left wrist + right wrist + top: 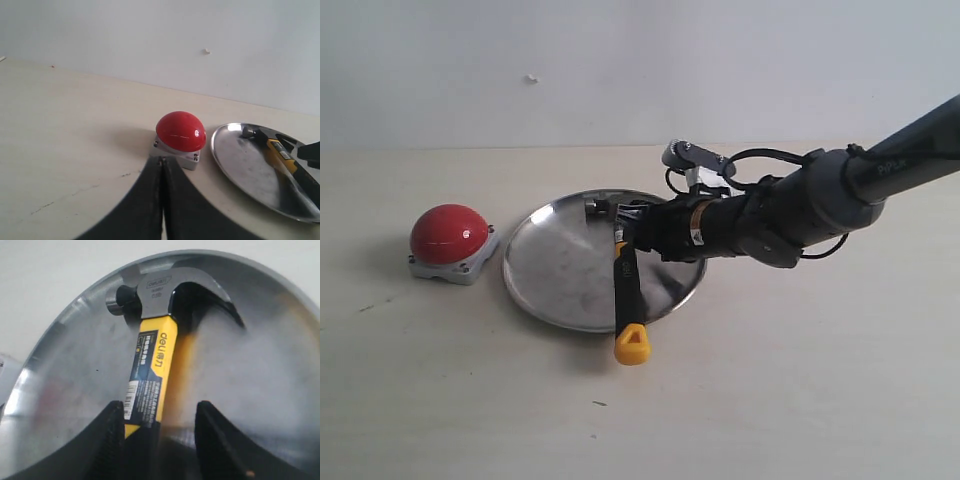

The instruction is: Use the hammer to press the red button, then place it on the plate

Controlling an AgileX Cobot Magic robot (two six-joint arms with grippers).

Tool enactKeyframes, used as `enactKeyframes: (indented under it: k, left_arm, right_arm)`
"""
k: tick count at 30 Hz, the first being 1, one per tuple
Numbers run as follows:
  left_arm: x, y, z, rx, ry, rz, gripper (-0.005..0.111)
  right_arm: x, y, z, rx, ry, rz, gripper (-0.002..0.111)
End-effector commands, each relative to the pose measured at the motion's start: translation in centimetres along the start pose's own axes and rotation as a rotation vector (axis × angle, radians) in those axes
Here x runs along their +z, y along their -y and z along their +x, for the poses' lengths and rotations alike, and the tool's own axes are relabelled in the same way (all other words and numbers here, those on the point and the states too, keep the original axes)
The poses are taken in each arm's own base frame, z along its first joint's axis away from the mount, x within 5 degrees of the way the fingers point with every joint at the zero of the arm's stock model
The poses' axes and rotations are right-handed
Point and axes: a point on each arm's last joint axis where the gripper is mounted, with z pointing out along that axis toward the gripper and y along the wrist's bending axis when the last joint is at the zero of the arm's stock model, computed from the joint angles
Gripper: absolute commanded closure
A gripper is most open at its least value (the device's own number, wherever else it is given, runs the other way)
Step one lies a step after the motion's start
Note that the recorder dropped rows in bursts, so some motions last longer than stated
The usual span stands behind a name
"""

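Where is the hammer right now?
In the exterior view, the hammer lies across the plate, its yellow end poking over the near rim. The open right gripper straddles its handle, and the red button sits left of the plate.

The right arm (905, 150) enters from the right edge of the exterior view and slopes down toward the middle. Its dark wrist (775, 215) is held nearly level, with black cables (760, 157) looped above it. The right gripper (638, 228) points leftward and sits low. In the right wrist view, its two black fingers (112, 440) stand well apart. The left gripper (162, 165) shows only in the left wrist view, its curved black fingers pressed together at the tips.
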Motion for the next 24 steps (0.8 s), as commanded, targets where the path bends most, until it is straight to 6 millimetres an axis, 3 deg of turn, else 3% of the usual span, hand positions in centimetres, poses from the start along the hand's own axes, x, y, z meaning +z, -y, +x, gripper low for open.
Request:
enactKeyframes:
  k: [1,9,14,21,24]
  left_arm:
    - [0.0,0.1,-0.1,-0.014,0.011,0.009,0.107]
    - [0.0,0.1,-0.1,-0.014,0.011,0.009,0.107]
    - [0.0,0.1,-0.1,-0.014,0.011,0.009,0.107]
    - [0.0,0.1,-0.1,-0.014,0.011,0.009,0.107]
    - [0.0,0.1,-0.1,-0.014,0.011,0.009,0.107]
  right_arm:
    - [-2.0,-0.9,-2.0,-0.085,0.027,0.048,0.063]
    - [-7.8,-3.1,-5.8,-0.240,0.081,0.168,0.064]
    - [-12.1,-4.3,-7.5,-0.410,0.096,0.241,0.079]
    - [-16.6,-3.8,-5.6,-0.474,0.092,0.246,0.108]
    - [-17.9,-3.6,-3.8,-0.496,0.126,0.158,0.108]
